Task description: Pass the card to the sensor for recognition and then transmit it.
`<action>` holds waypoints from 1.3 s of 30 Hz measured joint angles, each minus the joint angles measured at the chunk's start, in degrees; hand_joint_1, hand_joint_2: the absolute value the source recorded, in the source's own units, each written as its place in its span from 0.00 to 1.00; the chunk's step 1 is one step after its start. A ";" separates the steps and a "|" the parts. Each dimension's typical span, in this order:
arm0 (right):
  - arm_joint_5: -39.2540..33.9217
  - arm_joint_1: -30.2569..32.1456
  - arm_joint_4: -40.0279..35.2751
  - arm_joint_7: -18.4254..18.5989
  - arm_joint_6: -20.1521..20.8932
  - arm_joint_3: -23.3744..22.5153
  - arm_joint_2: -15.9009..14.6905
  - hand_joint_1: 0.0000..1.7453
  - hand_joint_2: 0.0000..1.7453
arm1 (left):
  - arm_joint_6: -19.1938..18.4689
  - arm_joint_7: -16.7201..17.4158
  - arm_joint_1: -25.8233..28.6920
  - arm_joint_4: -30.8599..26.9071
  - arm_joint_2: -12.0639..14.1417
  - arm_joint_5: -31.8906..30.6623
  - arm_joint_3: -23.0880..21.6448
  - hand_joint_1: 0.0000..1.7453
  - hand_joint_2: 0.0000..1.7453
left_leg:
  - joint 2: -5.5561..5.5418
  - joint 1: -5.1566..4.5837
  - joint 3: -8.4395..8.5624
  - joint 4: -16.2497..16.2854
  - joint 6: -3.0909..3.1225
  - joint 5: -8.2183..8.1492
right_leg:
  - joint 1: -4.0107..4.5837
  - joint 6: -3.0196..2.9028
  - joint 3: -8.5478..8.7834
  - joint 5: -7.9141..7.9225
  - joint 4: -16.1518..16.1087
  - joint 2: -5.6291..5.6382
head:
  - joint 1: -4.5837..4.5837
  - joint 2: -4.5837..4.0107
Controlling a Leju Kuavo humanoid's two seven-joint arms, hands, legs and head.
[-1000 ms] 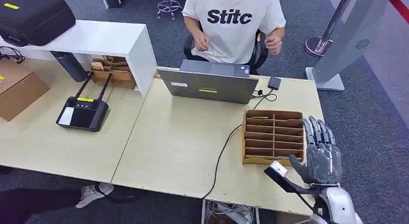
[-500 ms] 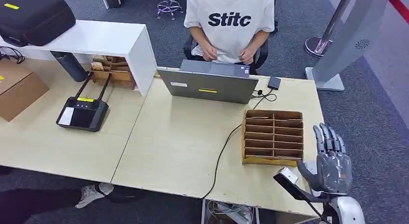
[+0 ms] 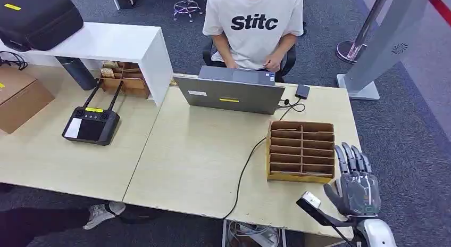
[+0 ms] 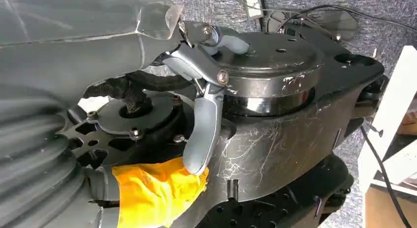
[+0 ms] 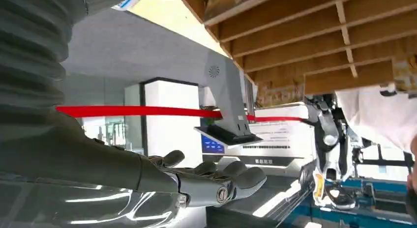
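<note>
The right hand (image 3: 357, 187) points forward, tipped slightly up, just off the near right corner of the table (image 3: 197, 156), fingers stretched straight and apart, thumb out to the side, holding nothing. It sits beside the wooden slotted tray (image 3: 301, 150) without touching it, a stance that looks like readiness to reach into the slots, where the cards would presumably be kept; no card can be made out in them or in the hand, so where the card is cannot be told. The left hand (image 4: 204, 115) hangs low beside the robot's body, a finger drooping loose with nothing in its hold, seemingly parked out of the way.

Beyond the tray, a black cable (image 3: 245, 170) runs across the table toward a grey laptop (image 3: 228, 91), open toward the seated person (image 3: 254, 24), whose hands rest near it. To the far right on the carpet stands a slanted grey pillar (image 3: 383, 44), beyond the table and out of the right arm's reach. On the left table a black controller (image 3: 91, 124) lies flat.
</note>
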 joint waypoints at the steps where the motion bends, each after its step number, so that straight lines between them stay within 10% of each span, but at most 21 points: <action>1: 0.31 -0.25 0.73 0.20 -0.05 0.33 0.02 0.00 1.00 | -0.04 0.00 -0.01 0.00 0.00 0.00 0.00 0.00 1.00 | 0.00 0.00 0.00 0.00 0.00 0.00 | 0.00 0.00 0.00 0.00 0.00 0.00 | -0.02 0.00; 21: -0.02 -2.44 8.49 1.07 -0.88 2.89 2.36 0.01 1.00 | -0.28 0.26 -0.26 0.07 0.00 0.00 -0.11 0.00 1.00 | -0.01 0.00 0.00 0.00 0.00 0.00 | 0.00 0.00 0.00 0.00 0.00 0.00 | -0.02 0.00; 23: -0.04 -2.51 8.79 1.14 -0.88 3.08 2.51 0.80 1.00 | -0.31 0.26 -0.27 0.07 0.00 0.00 -0.15 0.00 1.00 | -0.01 0.00 0.00 0.00 0.00 0.00 | 0.00 0.00 0.00 0.00 0.00 0.00 | -0.02 0.00; 24: -0.11 -2.53 8.92 1.14 -0.88 3.15 2.56 0.97 1.00 | -0.31 0.26 -0.28 0.07 0.00 0.00 -0.17 0.00 1.00 | -0.01 0.00 0.00 0.00 0.00 0.00 | 0.00 0.00 0.00 0.00 0.00 -0.01 | -0.02 0.00; 39: -1.55 -3.03 9.62 1.07 -0.94 3.43 2.95 1.00 1.00 | -0.28 0.24 -0.36 0.20 0.00 0.00 -0.35 0.00 1.00 | -0.01 0.00 0.02 0.00 0.00 0.00 | 0.00 0.00 0.00 0.00 0.00 0.00 | -0.02 0.00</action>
